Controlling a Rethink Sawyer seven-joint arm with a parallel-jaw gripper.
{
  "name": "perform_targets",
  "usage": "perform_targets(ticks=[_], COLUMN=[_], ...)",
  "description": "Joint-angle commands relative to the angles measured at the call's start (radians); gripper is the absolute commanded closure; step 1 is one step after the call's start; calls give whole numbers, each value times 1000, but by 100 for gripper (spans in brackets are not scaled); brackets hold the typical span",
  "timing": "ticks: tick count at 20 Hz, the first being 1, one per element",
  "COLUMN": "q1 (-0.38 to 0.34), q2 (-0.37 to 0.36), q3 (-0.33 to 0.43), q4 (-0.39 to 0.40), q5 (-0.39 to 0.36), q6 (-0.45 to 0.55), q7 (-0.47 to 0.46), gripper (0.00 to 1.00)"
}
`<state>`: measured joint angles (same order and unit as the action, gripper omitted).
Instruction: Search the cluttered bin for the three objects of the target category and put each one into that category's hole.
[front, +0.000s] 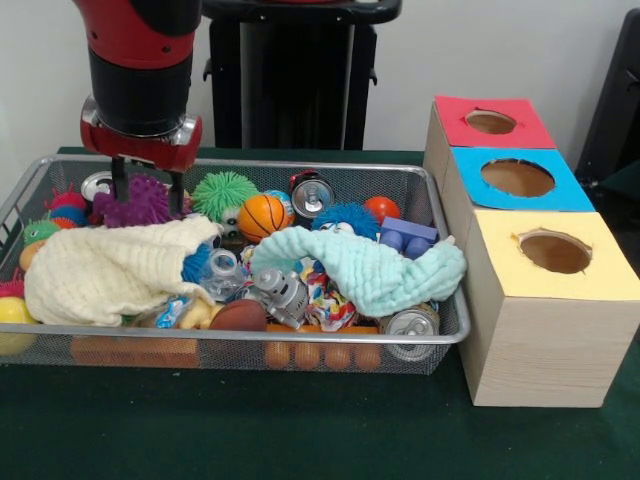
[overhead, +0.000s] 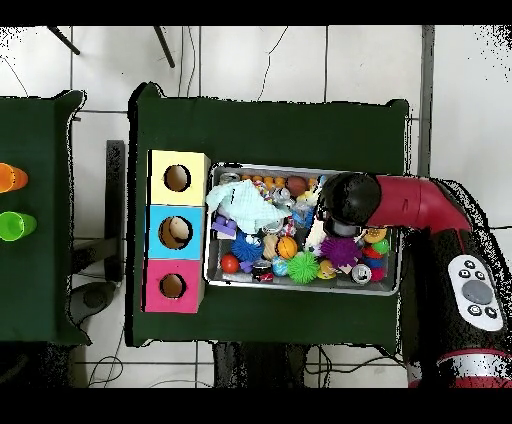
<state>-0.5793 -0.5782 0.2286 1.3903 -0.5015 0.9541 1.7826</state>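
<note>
A wire mesh bin (front: 250, 342) holds a heap of toys, balls, cans and two cloths. My gripper (front: 145, 192) is down at the bin's back left corner. Its open fingers (front: 119, 183) are just in front of a purple spiky ball (front: 143, 203), which spreads past both of them. In the overhead view the arm's head (overhead: 345, 203) covers the gripper, and the purple ball (overhead: 342, 251) shows just beside it. Three boxes stand to the right of the bin, with a red-topped hole (front: 490, 122), a blue-topped hole (front: 517, 177) and a yellow-topped hole (front: 555, 252).
A cream cloth (front: 110, 270) and a mint cloth (front: 370, 270) lie over much of the heap. Around them sit a green spiky ball (front: 224, 192), a small basketball (front: 262, 215), a can (front: 312, 195), a toy robot (front: 283, 293) and a brown football (front: 238, 316).
</note>
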Motion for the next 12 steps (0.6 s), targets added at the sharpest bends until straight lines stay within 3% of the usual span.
perform_targets(ticks=[1,12], q1=[-18,16], q2=[41,61], q3=[88,97], q4=[8,33], q5=[-51,-44], q6=[30,-70], q7=[-254,-160], gripper=[0,0])
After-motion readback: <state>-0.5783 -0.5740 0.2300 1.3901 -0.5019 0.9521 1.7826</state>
